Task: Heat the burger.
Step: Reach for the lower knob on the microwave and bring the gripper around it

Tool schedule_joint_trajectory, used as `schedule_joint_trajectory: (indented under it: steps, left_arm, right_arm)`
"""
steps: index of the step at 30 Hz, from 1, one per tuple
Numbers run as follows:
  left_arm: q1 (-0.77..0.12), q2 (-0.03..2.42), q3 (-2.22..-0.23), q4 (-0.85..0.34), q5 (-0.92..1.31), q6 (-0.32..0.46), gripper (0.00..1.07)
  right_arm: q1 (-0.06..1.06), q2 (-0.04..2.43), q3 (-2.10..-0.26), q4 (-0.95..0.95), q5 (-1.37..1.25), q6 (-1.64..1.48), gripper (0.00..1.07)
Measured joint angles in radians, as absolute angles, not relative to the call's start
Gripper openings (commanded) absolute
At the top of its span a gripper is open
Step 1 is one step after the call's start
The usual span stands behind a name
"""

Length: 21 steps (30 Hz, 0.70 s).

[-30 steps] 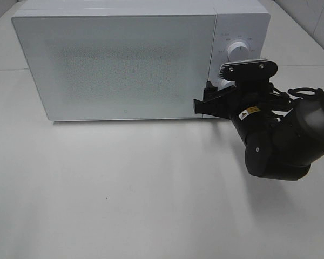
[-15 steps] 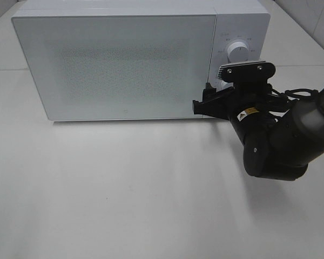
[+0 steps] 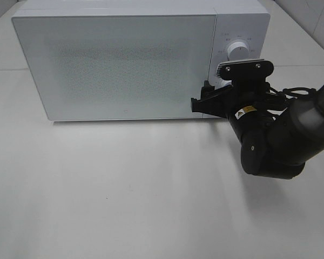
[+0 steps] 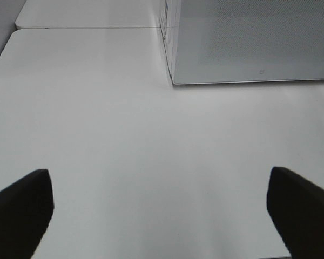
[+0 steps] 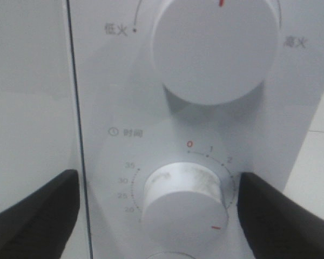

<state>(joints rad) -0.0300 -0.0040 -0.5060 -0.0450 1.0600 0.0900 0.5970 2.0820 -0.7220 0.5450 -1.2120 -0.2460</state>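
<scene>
While one boxy white microwave [image 3: 124, 59] sits at the far side of the smooth white table [image 3: 124, 189], door shut with a speckled dot-mesh window, the burger shows in no view; can't tell where it is. Two round white knobs: upper knob [image 5: 216, 48] with a red tick, labels "低火" and "高火"; lower timer knob [image 5: 183, 199], label "时间", red 0, then 1, 2, and 20–35. Two black grippers: right gripper [image 5: 159, 183] spread either side of the timer knob, not touching; left gripper [image 4: 159, 178] spread wide over bare table, holding nothing.
</scene>
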Motion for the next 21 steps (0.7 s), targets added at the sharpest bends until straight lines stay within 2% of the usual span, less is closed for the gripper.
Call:
schedule_joint_trajectory:
  steps: [10,13,14,16,18,20,21]
  left_arm:
    - [-0.030,-0.004,-0.506,-0.045,1.060,0.090,1.03]
    - [-0.030,-0.004,-0.506,-0.045,1.060,0.090,1.03]
    - [-0.030,-0.004,-0.506,-0.045,1.060,0.090,1.03]
    - [-0.030,-0.004,-0.506,-0.045,1.060,0.090,1.03]
    - [-0.030,-0.004,-0.506,-0.045,1.060,0.090,1.03]
    - [-0.030,-0.004,-0.506,-0.045,1.060,0.090,1.03]
    - [-0.030,-0.004,-0.506,-0.045,1.060,0.090,1.03]
  right_arm:
    - [0.598,2.082,-0.722,0.546,-1.212,-0.248,0.73]
    - [0.598,2.082,-0.722,0.546,-1.212,-0.248,0.68]
    - [0.598,2.082,-0.722,0.546,-1.212,-0.248,0.62]
    - [0.598,2.082,-0.722,0.546,-1.212,-0.248,0.60]
    - [0.598,2.082,-0.722,0.557,-1.213,-0.248,0.47]
    - [0.598,2.082,-0.722,0.561,-1.213,-0.248,0.44]
    - [0.597,2.082,-0.722,0.572,-1.215,-0.248,0.37]
